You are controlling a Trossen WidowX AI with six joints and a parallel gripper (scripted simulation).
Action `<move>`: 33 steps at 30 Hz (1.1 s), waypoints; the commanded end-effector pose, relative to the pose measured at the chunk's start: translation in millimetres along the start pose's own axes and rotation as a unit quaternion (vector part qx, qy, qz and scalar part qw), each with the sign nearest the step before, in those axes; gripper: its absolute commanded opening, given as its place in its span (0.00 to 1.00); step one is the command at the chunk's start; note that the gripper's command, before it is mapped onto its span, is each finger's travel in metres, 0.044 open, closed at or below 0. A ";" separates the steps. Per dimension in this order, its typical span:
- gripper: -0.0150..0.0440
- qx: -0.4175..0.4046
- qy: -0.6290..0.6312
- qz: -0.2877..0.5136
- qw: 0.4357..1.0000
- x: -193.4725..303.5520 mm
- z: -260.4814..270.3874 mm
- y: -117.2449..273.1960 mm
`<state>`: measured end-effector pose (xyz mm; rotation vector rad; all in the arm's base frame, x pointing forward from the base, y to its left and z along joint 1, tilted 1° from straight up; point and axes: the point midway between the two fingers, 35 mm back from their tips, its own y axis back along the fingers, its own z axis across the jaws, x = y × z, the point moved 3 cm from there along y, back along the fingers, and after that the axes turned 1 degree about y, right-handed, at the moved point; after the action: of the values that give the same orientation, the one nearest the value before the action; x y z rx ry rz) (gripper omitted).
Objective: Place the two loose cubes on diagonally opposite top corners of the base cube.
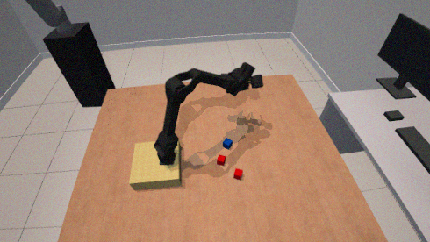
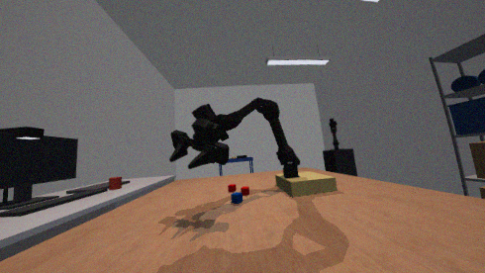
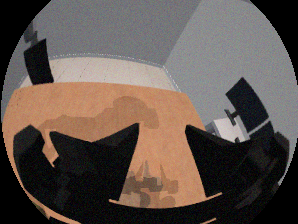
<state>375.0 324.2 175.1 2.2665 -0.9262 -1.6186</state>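
Spread wide apart, the fingers of my gripper (image 1: 251, 78) (image 2: 181, 163) (image 3: 162, 125) hold nothing, well above the wooden table (image 1: 132, 215) (image 2: 396, 223) (image 3: 95, 107). Around it I see a side desk (image 1: 351, 110) (image 2: 144, 188) with a monitor (image 1: 405, 53) (image 2: 54, 158) (image 3: 248, 104), and a black pedestal (image 1: 76, 61) (image 2: 339, 160) (image 3: 39, 62) beyond the table. The blue cube (image 1: 227, 143) (image 2: 237, 198) sits near one red cube (image 1: 221, 160) (image 2: 245, 190), the other red cube (image 1: 238, 174) (image 2: 232, 188) farther off; all three rest apart on the wood. My arm (image 1: 172, 111) (image 2: 278, 131) rises from a yellow block (image 1: 145, 171) (image 2: 322, 185), bends at the elbow and reaches out past the cubes, fingers slanting downward.
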 end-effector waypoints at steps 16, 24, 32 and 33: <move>0.70 -0.087 -0.097 0.417 0.900 178.0 40.9 212.0; 0.70 -0.146 -0.123 0.477 0.858 193.3 73.9 262.3; 0.70 -0.146 -0.123 0.477 0.858 203.8 77.6 255.1; 0.70 -0.146 -0.123 0.477 0.858 211.1 80.5 250.3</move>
<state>252.7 19.4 123.3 1.0793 -1.4277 -1.4097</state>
